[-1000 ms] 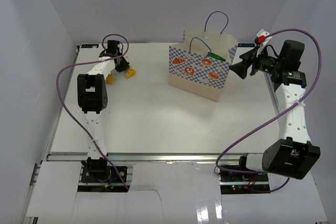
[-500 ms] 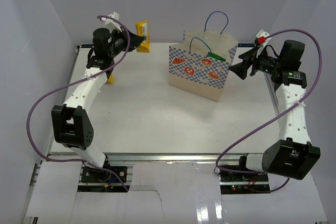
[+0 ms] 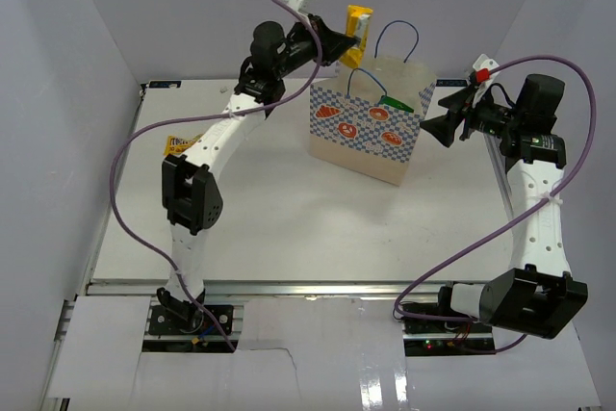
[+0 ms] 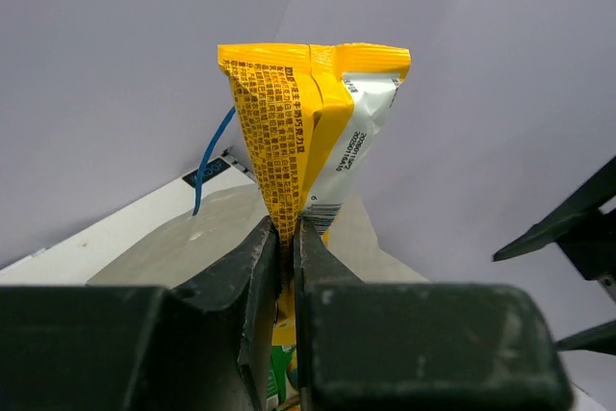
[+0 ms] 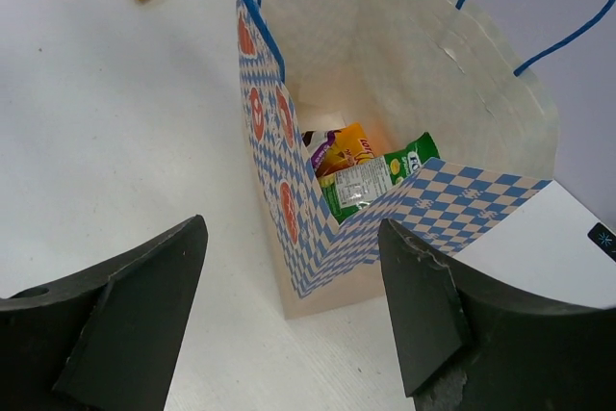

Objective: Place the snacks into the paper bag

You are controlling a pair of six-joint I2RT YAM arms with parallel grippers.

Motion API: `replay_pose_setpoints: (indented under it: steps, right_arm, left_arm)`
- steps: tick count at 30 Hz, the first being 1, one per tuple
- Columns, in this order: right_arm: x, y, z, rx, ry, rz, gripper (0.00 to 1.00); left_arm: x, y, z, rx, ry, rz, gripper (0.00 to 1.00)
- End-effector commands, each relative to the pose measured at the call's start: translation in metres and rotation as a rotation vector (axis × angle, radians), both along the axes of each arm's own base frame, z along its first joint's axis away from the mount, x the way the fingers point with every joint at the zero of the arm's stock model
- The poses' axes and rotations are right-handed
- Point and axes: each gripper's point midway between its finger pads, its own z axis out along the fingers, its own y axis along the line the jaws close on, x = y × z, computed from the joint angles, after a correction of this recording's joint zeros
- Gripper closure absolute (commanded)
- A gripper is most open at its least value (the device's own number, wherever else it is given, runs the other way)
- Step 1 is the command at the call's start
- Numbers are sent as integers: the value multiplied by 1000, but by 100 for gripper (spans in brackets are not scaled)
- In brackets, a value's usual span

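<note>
Left: a loose candy pack (image 3: 176, 142) lies on the table (image 3: 269, 218). Centre: the left gripper (image 4: 286, 238) is clenched on a yellow candy pack (image 4: 308, 132), held in the air above the rear rim of the paper bag (image 3: 361, 146). Right: the right gripper (image 3: 445, 126), jaws spread and empty, is just beside the bag's right wall.

The yellow candy pack (image 4: 306, 132) in the left end effector (image 4: 289, 236) was glossy, crinkled film. The paper bag (image 5: 414, 55) looked matt, the tabletop (image 5: 115, 161) smooth.
</note>
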Motion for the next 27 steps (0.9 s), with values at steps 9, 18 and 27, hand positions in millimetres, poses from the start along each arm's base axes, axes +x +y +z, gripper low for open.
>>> replay_pose_setpoints:
  steps: [9,18,27]
  right_arm:
    - [-9,6,14,20,-20,36,23]
    - [-10,7,5,10,-16,56,23]
    - [-7,-3,-14,-32,36,-9,22]
  left_arm:
    - [12,-32,-10,-12,2,14,59]
    - [0,-1,47,-20,-52,133,21]
    - [-22,214,-62,83,385,638,21]
